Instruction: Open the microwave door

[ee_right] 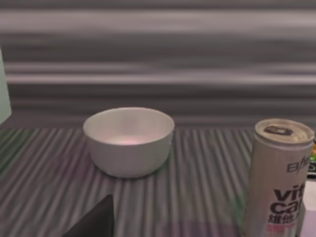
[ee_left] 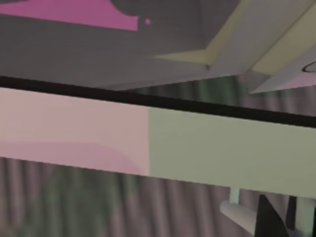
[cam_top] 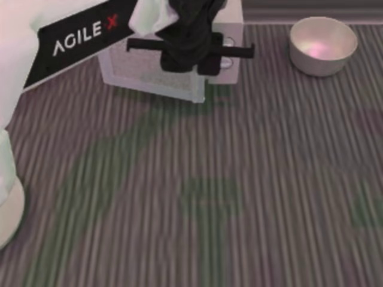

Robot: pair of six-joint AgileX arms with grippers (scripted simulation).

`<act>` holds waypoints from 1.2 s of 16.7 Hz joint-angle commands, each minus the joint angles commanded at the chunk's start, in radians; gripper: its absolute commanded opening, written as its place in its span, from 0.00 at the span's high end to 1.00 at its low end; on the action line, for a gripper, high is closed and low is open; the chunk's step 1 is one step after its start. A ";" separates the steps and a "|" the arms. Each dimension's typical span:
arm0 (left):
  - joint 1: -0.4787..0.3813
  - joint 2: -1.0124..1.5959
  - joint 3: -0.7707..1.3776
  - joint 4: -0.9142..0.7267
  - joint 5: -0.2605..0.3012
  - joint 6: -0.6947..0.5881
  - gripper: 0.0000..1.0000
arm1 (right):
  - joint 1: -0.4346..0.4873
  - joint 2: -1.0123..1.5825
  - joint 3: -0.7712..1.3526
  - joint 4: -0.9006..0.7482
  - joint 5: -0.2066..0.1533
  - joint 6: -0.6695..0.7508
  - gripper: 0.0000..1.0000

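Note:
The white microwave (cam_top: 230, 24) stands at the table's far edge, left of centre, with its two grey knobs (cam_top: 227, 43) on the right of its front. The microwave door (cam_top: 143, 75), with its speckled mesh window, stands slightly ajar, its free edge swung a little forward of the knob panel. My left gripper (cam_top: 206, 63) reaches down at that free edge. In the left wrist view the door (ee_left: 222, 153) fills the middle, and a black finger (ee_left: 269, 219) lies against its white bar handle (ee_left: 239, 215). The gripper (ee_left: 279, 219) looks shut on it.
A white round bowl (cam_top: 323, 45) sits to the microwave's right. The right wrist view shows the same bowl (ee_right: 128, 140), a drink can (ee_right: 279, 177) and a dark part of my right gripper (ee_right: 96, 222). The right arm is outside the top view.

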 joint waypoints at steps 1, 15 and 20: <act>0.000 0.000 0.000 0.000 0.000 0.000 1.00 | 0.000 0.000 0.000 0.000 0.000 0.000 0.00; 0.012 -0.080 -0.123 0.061 0.045 0.087 1.00 | 0.000 0.000 0.000 0.000 0.000 0.000 0.00; 0.013 -0.087 -0.134 0.066 0.049 0.095 1.00 | 0.000 0.000 0.000 0.000 0.000 0.000 0.00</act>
